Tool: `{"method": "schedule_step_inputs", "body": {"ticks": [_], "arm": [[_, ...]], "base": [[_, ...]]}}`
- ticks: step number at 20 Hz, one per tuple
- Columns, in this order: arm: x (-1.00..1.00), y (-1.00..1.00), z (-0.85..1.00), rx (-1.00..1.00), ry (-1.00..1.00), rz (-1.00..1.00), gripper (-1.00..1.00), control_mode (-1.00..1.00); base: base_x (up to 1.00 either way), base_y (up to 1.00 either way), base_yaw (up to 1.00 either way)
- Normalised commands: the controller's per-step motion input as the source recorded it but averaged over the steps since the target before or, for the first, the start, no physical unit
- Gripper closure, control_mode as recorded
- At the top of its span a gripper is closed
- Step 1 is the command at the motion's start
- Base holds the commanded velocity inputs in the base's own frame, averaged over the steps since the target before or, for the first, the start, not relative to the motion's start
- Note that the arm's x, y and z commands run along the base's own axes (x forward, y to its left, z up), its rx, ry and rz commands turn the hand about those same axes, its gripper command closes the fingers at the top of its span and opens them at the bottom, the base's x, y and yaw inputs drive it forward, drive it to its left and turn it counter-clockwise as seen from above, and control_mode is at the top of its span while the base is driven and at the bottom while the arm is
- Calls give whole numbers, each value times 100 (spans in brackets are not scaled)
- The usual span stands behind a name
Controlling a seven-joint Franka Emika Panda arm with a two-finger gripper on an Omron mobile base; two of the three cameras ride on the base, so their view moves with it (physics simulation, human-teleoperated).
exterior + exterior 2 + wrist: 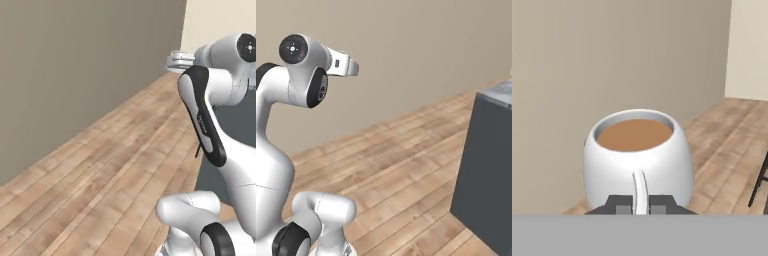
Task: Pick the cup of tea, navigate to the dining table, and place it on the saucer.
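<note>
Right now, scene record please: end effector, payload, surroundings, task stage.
end effector: shut on the cup's handle, fingertips either side of it
cup of tea: white, upright, brown tea inside, held in the air
dining table: dark grey body at right of right base view, light marbled top at its upper edge
floor: wood planks
wall: plain beige-grey
task stage: cup picked, placing not yet done
</note>
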Motion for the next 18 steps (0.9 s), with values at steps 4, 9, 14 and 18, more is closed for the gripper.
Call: {"method": "schedule_step_inputs", "body": {"ticks": [4,9,14,18], "arm": [[0,0,0,0,0,0,100,100],[0,0,0,0,0,0,100,100],[0,0,0,0,0,0,100,100],[0,0,0,0,0,0,100,100]], "base": [[100,56,-38],[100,57,-39],[100,54,-40],[100,54,-40]]}}
